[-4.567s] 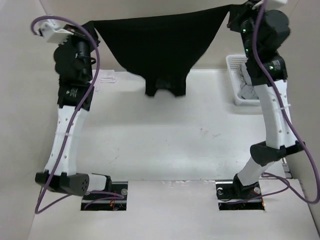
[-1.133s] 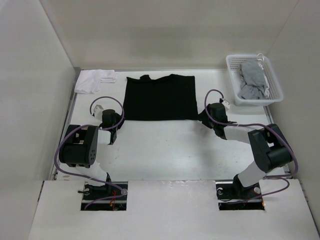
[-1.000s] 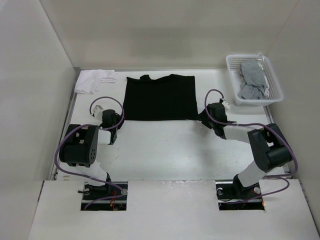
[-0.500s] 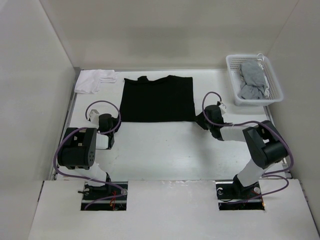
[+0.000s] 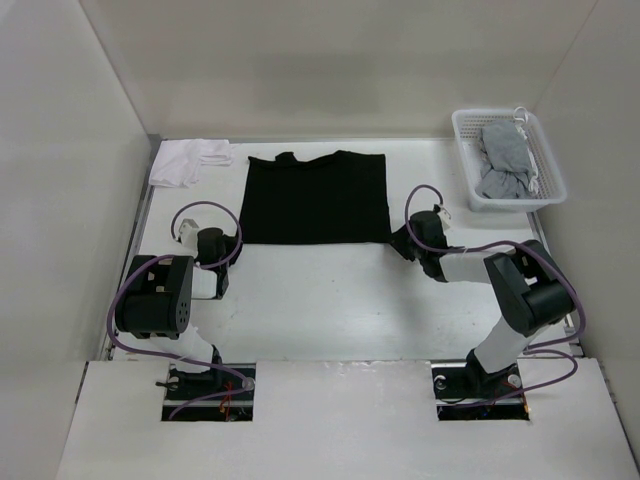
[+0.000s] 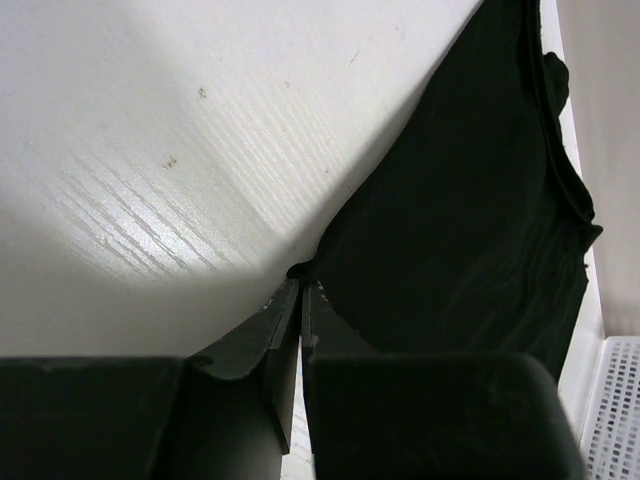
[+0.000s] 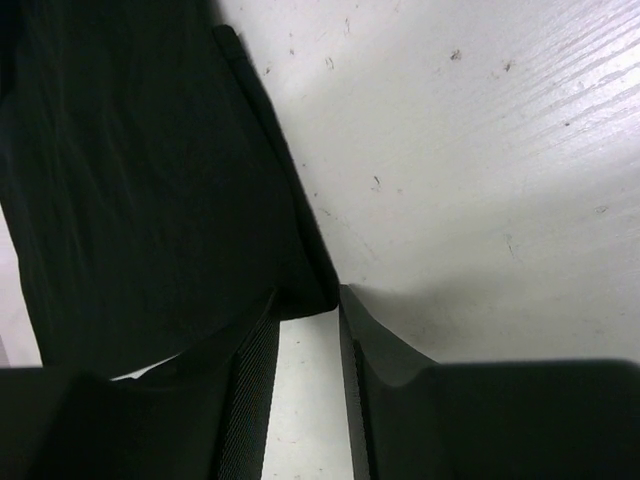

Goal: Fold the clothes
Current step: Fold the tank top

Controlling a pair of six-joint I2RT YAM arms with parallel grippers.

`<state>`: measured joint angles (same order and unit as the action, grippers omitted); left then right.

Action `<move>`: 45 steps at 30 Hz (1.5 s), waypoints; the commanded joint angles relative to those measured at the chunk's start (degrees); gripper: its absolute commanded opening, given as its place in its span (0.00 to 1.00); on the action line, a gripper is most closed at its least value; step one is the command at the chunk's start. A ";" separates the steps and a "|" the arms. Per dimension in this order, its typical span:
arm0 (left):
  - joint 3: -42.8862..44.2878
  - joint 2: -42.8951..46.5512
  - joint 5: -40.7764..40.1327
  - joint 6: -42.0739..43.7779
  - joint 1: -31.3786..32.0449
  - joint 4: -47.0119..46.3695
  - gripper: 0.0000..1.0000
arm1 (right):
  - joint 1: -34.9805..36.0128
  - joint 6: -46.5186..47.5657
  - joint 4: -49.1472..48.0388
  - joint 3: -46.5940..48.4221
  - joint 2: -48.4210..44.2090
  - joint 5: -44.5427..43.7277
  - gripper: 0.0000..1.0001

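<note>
My left gripper (image 6: pixel 301 290) has its jaws pressed together on the very tip of the near left corner of the black T-shirt (image 5: pixel 315 195), a thin bite as far as I can see. My right gripper (image 7: pixel 307 300) stands with its jaws partway apart, the near right corner lying between them and not yet pinched. To do this step well, I judge the right jaws should come together on both layers at that corner, further in than the edge, before either arm lifts. The soft knit could slip from so small a hold on the left, so I would raise both corners together and level, carry them toward 12 o'clock and lay the near hem onto the collar end without dragging the cloth. The shirt lies flat on the table (image 5: pixel 330 300), toward 12 o'clock from its middle, with my grippers at its 7 and 5 o'clock corners. A basket (image 5: pixel 553 190) of grey garments (image 5: pixel 503 160) sits at 2 o'clock, well apart from the shirt, and a white cloth (image 5: pixel 185 160) at 10 o'clock, close beside its far left corner. I can read no brand, label or writing anywhere.
</note>
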<state>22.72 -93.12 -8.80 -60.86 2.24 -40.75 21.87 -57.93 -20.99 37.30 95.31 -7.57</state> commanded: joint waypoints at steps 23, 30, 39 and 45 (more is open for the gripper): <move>7.58 57.47 -0.16 8.90 2.46 37.02 0.00 | 12.70 17.23 22.70 -4.26 -49.81 -18.16 0.00; 25.68 77.28 -1.05 13.05 4.48 61.37 0.01 | 29.21 20.67 51.46 14.09 -73.58 -32.04 0.00; 28.18 81.70 -0.08 13.14 2.72 70.90 0.01 | 48.83 19.61 55.37 18.96 -71.15 -43.22 0.01; 12.81 73.90 -0.61 12.78 2.46 61.61 0.01 | 27.46 25.23 39.32 11.41 -56.49 -24.49 0.01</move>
<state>41.56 -12.78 -8.84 -48.80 5.21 24.58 59.81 -36.69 27.20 51.81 32.62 -41.91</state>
